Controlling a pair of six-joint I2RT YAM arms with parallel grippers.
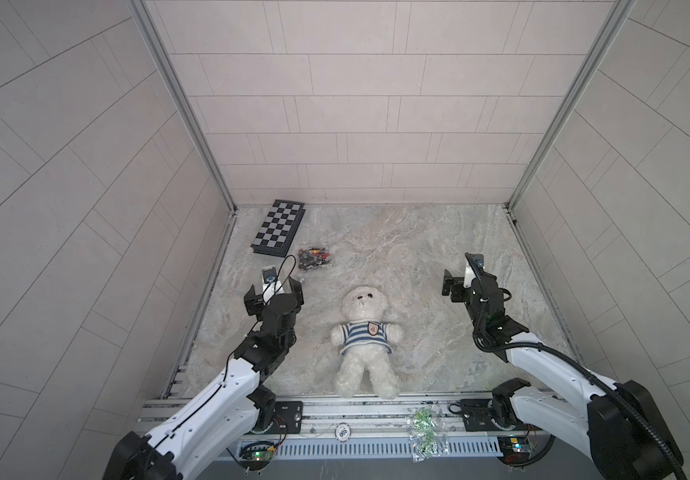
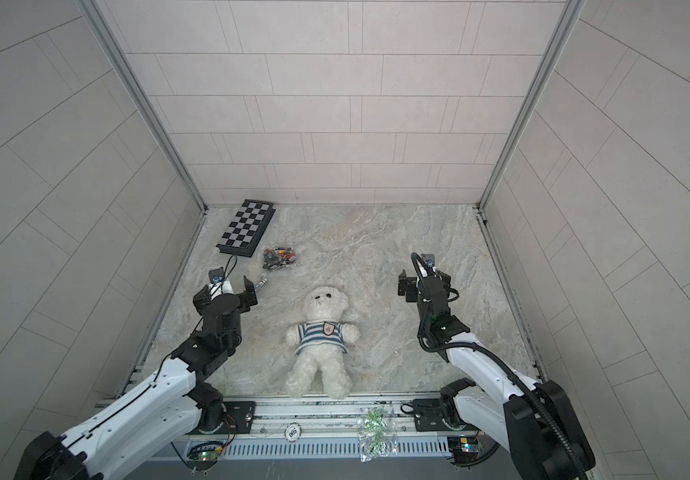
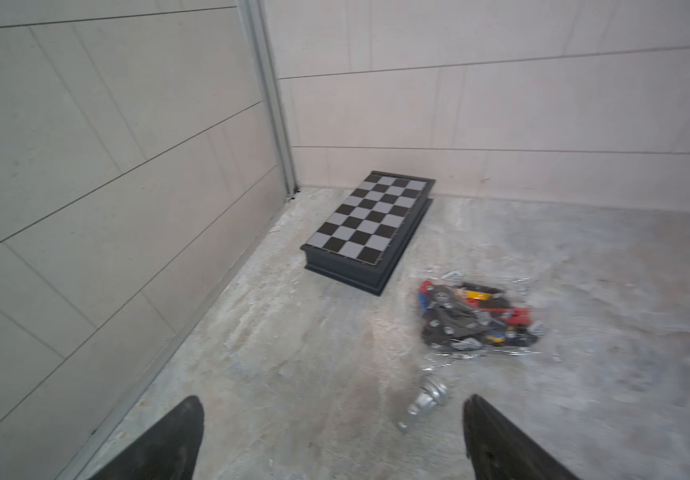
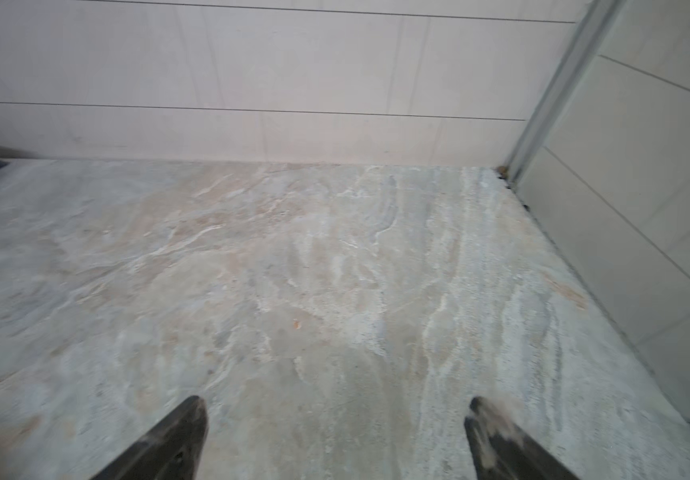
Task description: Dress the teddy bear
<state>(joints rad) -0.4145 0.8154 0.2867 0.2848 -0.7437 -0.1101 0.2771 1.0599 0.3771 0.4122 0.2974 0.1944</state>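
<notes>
In both top views the fluffy white teddy bear lies on its back at the front middle of the marbled table, head toward the back wall. A navy-and-white striped shirt with a badge covers its torso, both arms out of the sleeves. My left gripper hovers open to the bear's left, holding nothing. My right gripper hovers open to its right, over bare table. Neither touches the bear, and neither wrist view shows it.
A folded chessboard lies at the back left corner. A clear bag of dark small parts and a silver piece lie beside it. A bag of green parts and a chip sit on the front rail. Walls enclose three sides.
</notes>
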